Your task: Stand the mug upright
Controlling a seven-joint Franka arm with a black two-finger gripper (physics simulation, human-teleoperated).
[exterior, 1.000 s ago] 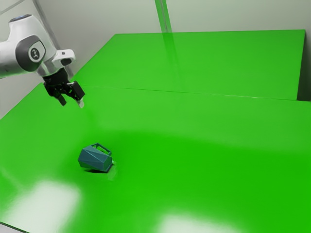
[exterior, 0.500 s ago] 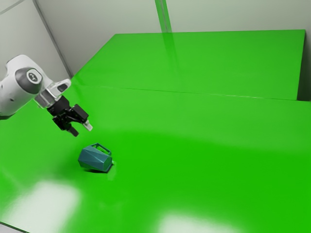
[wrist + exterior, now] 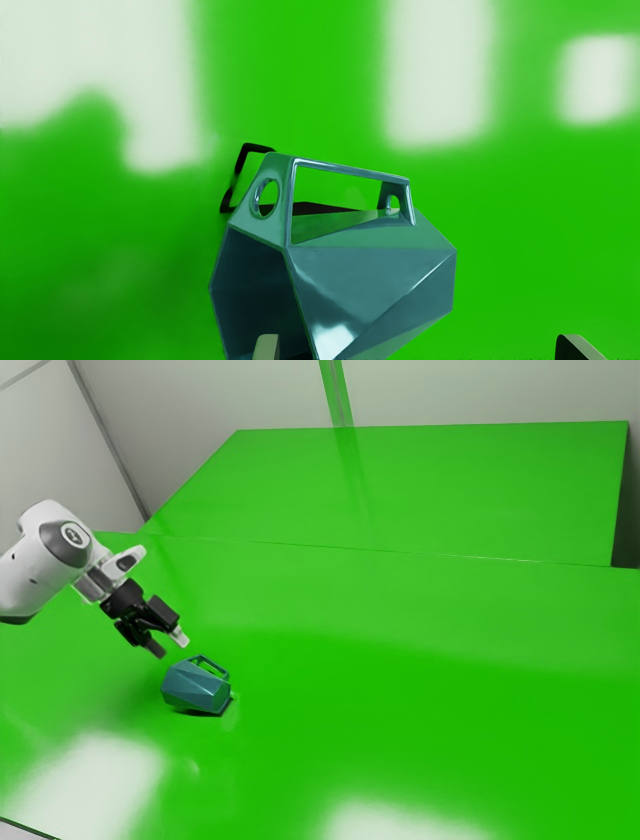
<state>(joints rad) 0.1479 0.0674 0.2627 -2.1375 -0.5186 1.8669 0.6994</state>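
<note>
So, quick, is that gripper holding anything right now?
Gripper: open and holding nothing, its fingers apart, near the teal mug lying on its side.

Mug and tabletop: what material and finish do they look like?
The mug: teal, smooth and glossy, with sharp highlights along its facet edges. Looks like glazed ceramic or painted metal; hard plastic is possible too.

The tabletop: green, polished, with broad white reflections. Probably lacquer or plastic laminate; the base material can't be told.
</note>
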